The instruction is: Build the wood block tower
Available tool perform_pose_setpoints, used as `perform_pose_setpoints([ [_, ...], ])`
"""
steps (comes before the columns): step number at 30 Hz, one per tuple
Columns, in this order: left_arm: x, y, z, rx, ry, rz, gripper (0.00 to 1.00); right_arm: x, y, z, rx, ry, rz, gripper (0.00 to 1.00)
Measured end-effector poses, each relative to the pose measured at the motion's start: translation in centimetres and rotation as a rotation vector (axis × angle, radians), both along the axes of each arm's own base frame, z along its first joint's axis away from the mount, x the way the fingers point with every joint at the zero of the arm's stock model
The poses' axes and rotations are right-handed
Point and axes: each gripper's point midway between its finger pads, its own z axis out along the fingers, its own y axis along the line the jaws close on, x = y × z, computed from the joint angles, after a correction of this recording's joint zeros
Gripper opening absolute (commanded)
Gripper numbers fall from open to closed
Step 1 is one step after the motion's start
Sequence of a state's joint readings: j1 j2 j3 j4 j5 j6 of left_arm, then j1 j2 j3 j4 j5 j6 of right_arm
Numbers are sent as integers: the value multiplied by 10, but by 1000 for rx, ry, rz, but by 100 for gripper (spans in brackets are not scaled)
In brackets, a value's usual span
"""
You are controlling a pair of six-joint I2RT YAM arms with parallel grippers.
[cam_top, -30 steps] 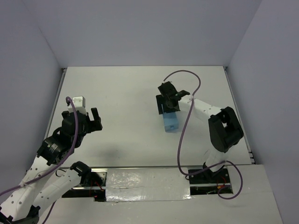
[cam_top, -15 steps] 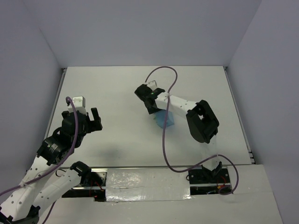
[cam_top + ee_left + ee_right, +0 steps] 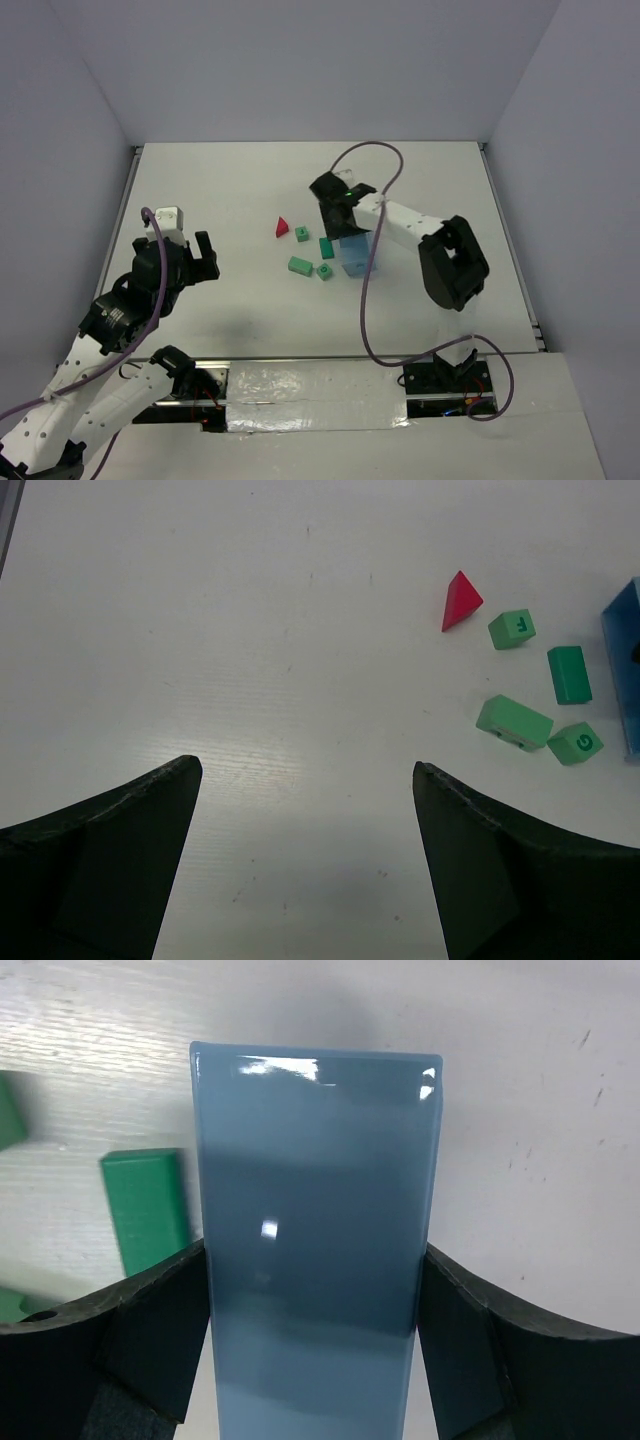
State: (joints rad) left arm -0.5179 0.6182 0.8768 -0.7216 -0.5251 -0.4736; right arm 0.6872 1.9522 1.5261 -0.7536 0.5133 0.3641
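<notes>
clasping tray [image 3: 315,1140], right gripper [image 3: 315,1260] has blocks [image 3: 300,265] just left.

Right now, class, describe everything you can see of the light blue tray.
The light blue tray is a glossy rectangular piece, plastic by its look, with rounded corners and bright reflections on it. The right gripper clamps it across its width, with both fingers pressed against its long sides. One smooth, flat face is turned toward the wrist camera. It is over the white table, close beside a green rectangular block. Whether it touches the table cannot be told.
</notes>
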Motion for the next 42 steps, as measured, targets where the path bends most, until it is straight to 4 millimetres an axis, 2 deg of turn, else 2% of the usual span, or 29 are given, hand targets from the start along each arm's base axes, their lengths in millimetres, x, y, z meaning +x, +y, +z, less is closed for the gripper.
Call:
perform_pose_setpoints([
  [3,0,0,0,-1,-2,0,99,4,-30,3,153,39,-36,55],
  [7,1,-1,1,-4,-4,-4,99,21,-69,8,432,73,-69,55],
  [10,1,-2,1,-5,-4,-6,100,39,-81,9,653,95,-45,57],
  [15,1,-2,2,-10,-10,-9,99,63,-90,-6,971,180,6,62],
  [16,1,-2,3,-12,-12,-11,100,69,-91,-6,1014,189,20,64],
  [17,0,-3,4,-15,-15,-13,100,76,-96,-6,1048,191,23,72],
  [19,0,-3,5,-18,-20,-17,100,88,-104,-6,1083,191,20,84],
  [20,0,-3,5,-21,-22,-19,99,94,-110,-6,1085,184,11,99],
  [26,0,-6,6,-28,-23,-32,99,109,-150,-10,952,141,-133,100],
  [30,0,-7,6,-29,-22,-36,100,113,-165,11,842,83,-193,100],
  [32,0,-7,6,-30,-22,-37,99,113,-166,35,778,30,-196,100],
  [34,-1,-7,6,-31,-22,-39,99,114,-159,62,720,-32,-175,100],
  [37,-1,-7,7,-34,-28,-39,99,110,-132,95,607,-119,-130,98],
  [39,-2,-7,8,-36,-31,-39,100,105,-112,103,559,-141,-102,95],
  [42,-2,-7,8,-36,-31,-39,99,95,-86,94,486,-131,-76,85],
])
